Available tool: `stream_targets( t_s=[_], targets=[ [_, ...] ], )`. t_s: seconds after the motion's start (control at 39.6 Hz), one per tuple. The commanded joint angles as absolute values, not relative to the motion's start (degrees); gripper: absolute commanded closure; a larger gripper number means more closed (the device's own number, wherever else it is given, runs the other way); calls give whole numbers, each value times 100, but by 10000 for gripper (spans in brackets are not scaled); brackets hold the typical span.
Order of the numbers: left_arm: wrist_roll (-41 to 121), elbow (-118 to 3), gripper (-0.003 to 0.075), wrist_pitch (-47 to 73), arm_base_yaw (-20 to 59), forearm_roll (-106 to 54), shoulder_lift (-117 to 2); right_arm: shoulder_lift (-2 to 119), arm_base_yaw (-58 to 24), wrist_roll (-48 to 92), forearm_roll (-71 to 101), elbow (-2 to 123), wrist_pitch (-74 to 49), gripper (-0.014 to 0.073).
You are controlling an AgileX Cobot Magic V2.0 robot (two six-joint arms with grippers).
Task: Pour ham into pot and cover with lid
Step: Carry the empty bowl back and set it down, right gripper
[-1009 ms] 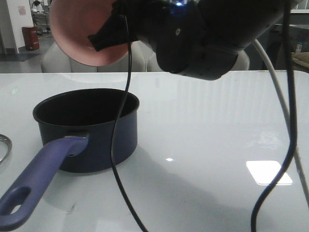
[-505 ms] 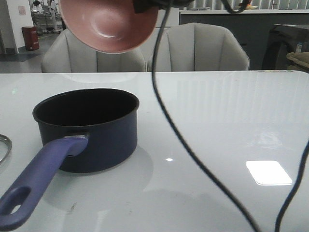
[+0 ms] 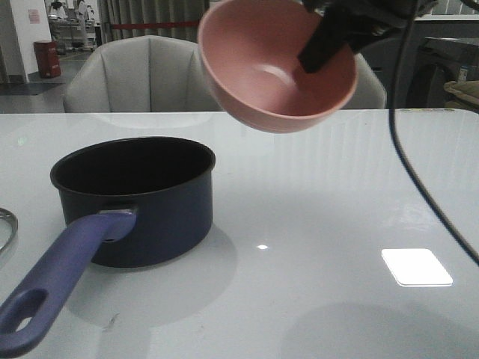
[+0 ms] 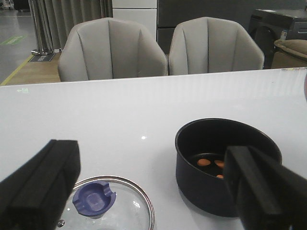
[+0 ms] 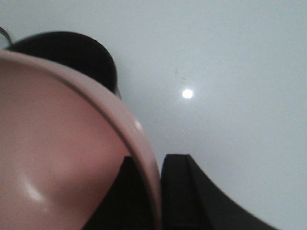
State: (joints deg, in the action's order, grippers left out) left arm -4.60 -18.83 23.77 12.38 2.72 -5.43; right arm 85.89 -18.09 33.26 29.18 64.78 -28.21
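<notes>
Front view, left to right: I see the glass lid's steel rim [image 3: 6, 228] at the table edge, the dark navy saucepan [image 3: 138, 198] pointing its purple handle toward me, my left gripper [image 4: 153, 191] spread wide, and my right gripper [image 5: 153, 191] pinching the salmon-pink bowl [image 3: 273, 71] aloft.

Front cam sits low facing forward across the table [image 3: 337, 194]; both wrist cams also catch the pot [image 3: 135, 198].

The pot [image 3: 135, 198] stands on the table [image 3: 337, 194] toward the left, with the ham [image 4: 211, 164] inside it. The lid [image 4: 108, 203] lies flat just left of the pot. The bowl [image 3: 277, 63] hangs above the table, up and right of the pot.
</notes>
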Motion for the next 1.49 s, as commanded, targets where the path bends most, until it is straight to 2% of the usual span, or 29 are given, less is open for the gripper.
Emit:
stream_targets(
  t_s=[0.0,0.56,0.73,1.06,1.26,1.46],
  targets=[
    [-481,-2028,73,1889,1289,248,-603,8322,-1521,2756,2441,6629,-2844,452],
    [-481,-2028,73,1889,1289,248,-603,8694,183,1990,1951,6629,-4288,452],
    [-481,-2028,73,1889,1289,248,-603,9067,223,1591,1364,6629,-4430,452],
    [-481,-2028,73,1889,1289,248,-603,9730,223,1348,1371,6629,-4356,442],
    [-481,-2028,73,1889,1289,248,-603,10071,223,1348,1471,6629,-4362,343],
    [-481,-2028,73,1889,1289,248,-603,10191,176,1359,1465,6651,-4336,111]
  ],
)
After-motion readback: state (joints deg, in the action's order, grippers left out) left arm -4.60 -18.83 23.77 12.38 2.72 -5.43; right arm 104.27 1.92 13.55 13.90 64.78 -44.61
